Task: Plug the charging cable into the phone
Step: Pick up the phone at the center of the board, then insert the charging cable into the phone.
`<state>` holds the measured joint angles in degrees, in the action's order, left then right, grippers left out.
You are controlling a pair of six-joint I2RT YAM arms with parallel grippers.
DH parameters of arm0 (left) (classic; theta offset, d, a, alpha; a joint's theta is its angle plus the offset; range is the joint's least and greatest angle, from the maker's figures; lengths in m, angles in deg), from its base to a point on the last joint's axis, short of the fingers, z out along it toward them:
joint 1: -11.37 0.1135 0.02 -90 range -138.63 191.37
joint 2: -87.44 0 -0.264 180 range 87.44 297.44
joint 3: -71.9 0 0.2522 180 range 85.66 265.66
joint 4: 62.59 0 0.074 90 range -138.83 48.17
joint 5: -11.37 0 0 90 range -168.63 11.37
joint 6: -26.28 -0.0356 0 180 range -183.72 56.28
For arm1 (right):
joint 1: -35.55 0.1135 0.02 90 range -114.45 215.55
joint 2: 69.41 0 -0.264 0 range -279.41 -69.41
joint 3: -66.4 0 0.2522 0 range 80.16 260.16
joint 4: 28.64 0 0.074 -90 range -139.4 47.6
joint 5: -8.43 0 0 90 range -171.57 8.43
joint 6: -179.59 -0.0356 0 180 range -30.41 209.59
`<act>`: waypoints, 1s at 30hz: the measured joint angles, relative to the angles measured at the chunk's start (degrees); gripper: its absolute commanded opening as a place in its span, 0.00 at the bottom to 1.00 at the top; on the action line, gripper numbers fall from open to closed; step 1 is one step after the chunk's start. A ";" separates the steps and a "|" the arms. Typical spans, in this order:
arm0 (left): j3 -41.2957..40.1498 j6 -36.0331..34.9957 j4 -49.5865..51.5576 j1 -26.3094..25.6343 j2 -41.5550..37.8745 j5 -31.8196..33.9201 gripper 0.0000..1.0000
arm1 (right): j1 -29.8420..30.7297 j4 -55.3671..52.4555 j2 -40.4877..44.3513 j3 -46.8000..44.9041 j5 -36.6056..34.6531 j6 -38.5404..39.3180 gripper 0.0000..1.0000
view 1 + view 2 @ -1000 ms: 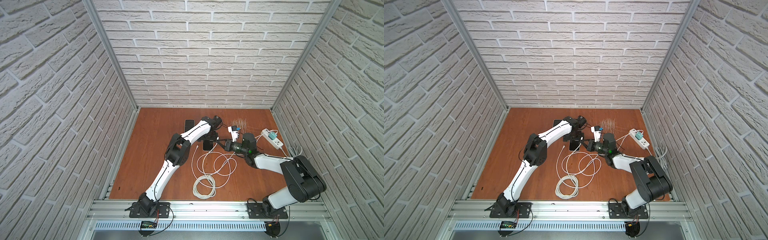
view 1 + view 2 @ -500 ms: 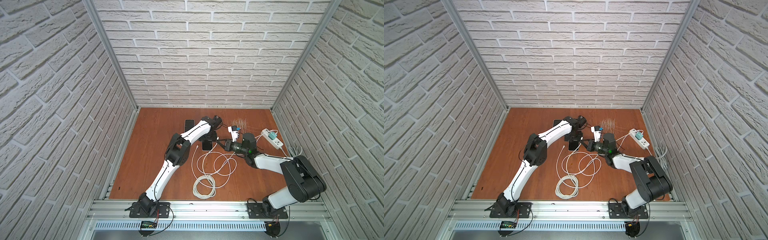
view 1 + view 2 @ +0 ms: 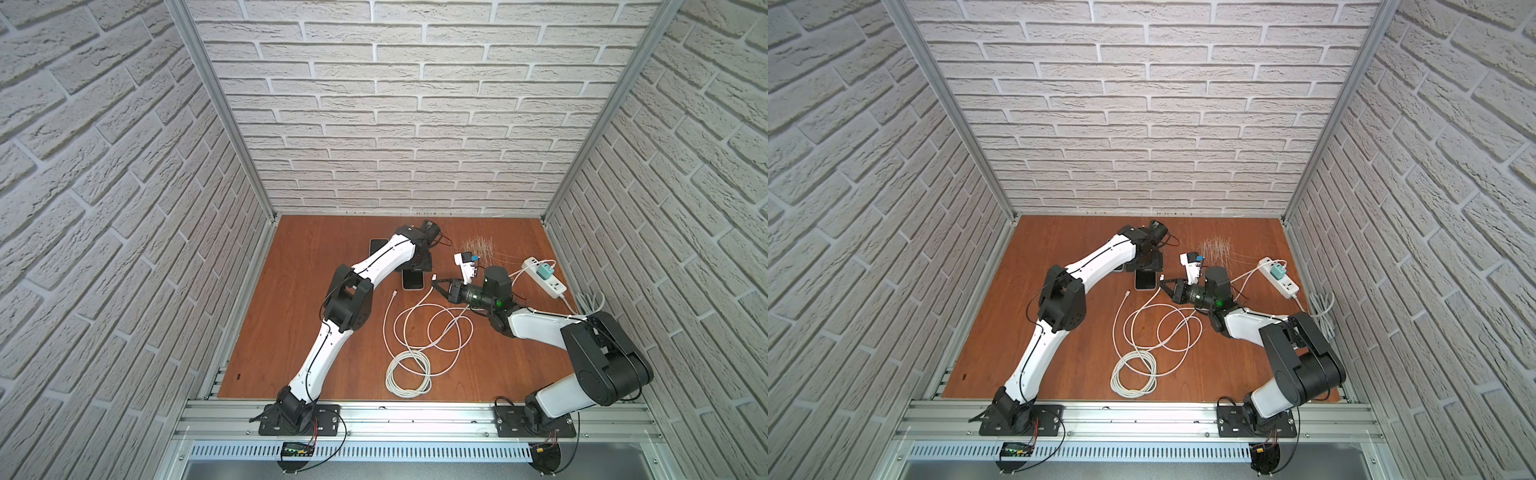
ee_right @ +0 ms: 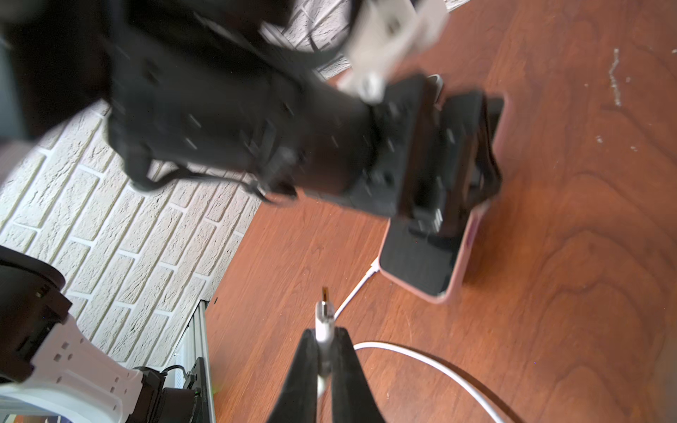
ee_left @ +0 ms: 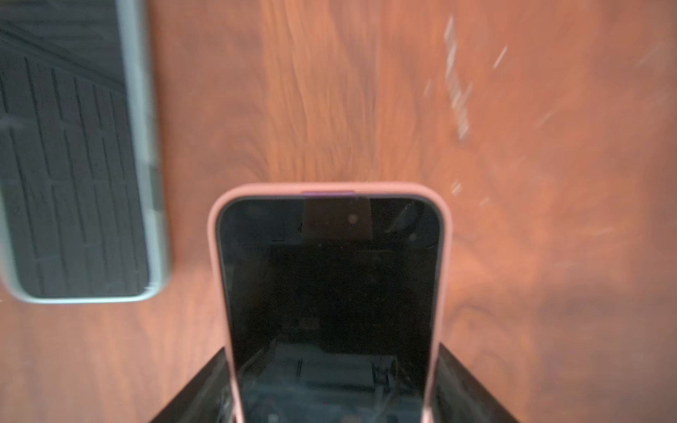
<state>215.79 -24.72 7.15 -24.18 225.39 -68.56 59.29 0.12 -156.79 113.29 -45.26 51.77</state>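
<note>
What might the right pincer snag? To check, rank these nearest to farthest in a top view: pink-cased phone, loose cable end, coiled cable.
1. pink-cased phone, directly ahead of the right pincer tips.
2. loose cable end, just past the phone.
3. coiled cable, near the front rail.

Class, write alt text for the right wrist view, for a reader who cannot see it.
The right gripper pinches a white cable plug, its metal tip pointing toward, but not touching, a pink-cased phone. The left gripper grips the phone by its sides above a wooden table.
</note>
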 measured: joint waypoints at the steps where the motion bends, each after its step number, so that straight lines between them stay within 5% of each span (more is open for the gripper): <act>1: 0.00 0.57 -0.70 0.55 -1.33 0.00 0.42 | 0.37 -0.09 0.39 0.00 0.00 0.39 0.03; 10: 2.19 4.28 -4.11 6.05 -10.91 0.83 0.41 | 3.39 -3.32 0.37 2.75 0.83 3.61 0.03; 30: -3.61 3.28 -5.27 4.79 -13.66 -3.50 0.41 | 5.03 -6.38 -7.04 9.16 3.32 4.26 0.03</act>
<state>212.18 -21.44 1.89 -19.39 211.73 -72.06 64.32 -6.26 -163.83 122.45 -41.94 56.03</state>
